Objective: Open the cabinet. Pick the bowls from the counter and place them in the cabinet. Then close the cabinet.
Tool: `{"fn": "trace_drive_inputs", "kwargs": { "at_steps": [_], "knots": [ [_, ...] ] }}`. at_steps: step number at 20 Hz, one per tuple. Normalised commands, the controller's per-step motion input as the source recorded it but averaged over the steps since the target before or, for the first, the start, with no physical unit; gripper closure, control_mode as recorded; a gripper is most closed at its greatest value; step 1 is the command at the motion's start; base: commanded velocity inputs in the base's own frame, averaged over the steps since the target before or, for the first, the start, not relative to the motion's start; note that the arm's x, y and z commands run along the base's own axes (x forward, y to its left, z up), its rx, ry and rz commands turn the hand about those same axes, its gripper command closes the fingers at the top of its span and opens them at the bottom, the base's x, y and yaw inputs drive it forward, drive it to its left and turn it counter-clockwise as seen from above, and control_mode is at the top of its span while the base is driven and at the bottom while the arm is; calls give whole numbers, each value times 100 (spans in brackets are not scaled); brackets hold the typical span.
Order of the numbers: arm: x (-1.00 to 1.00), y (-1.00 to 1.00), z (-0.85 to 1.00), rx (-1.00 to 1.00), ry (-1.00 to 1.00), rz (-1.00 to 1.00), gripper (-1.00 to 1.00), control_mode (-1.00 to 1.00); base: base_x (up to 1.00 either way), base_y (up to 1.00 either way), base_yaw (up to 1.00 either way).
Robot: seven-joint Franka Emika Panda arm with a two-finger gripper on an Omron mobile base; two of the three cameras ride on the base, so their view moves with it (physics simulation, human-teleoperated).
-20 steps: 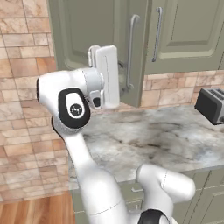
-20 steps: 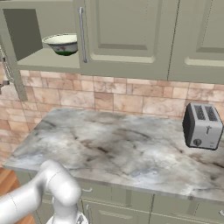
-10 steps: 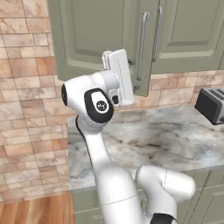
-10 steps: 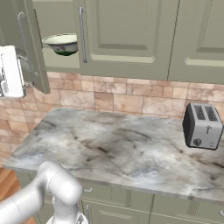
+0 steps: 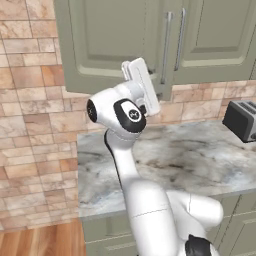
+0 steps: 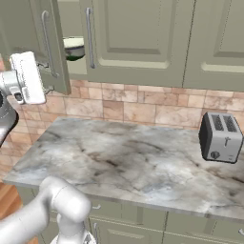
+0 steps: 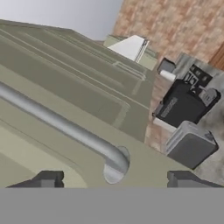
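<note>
While the spread tool (image 7: 113,179) straddles the silver bar handle (image 7: 65,129) of the left cabinet door (image 6: 47,43), gripping nothing, that door stands nearly shut, cream bowl (image 6: 74,47) shelved at twelve o'clock above the table (image 6: 133,162).

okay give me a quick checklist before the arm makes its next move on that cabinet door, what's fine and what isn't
1. Left cabinet door fully shut: not ok, it stands part-swung with a gap showing the shelf.
2. Bowl in the cabinet: ok for one, a pale bowl sits in the gap; a second bowl: cannot tell.
3. Counter free of bowls: ok, the slab carries the toaster and a black coffee machine.
4. Gripper free to push: ok, fingers spread either side of the door handle, nothing held.
5. Right cabinet door shut: ok.
</note>
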Motion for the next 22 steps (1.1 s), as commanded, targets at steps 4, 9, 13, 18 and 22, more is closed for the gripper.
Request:
{"fn": "trace_drive_inputs", "kwargs": {
  "at_steps": [4, 9, 13, 18, 22],
  "knots": [
    [100, -20, 0, 4, -12, 10, -100, -100, 0, 0, 0],
    [100, -23, 0, 6, -4, 11, -100, -100, 0, 0, 0],
    [100, -22, 0, 5, -2, 11, -100, -100, 0, 0, 0],
    [100, -15, -10, 0, -7, 9, -100, -100, 0, 0, 0],
    [81, -5, -7, 0, -9, 8, -100, -100, 0, 0, 0]
  ]
}}
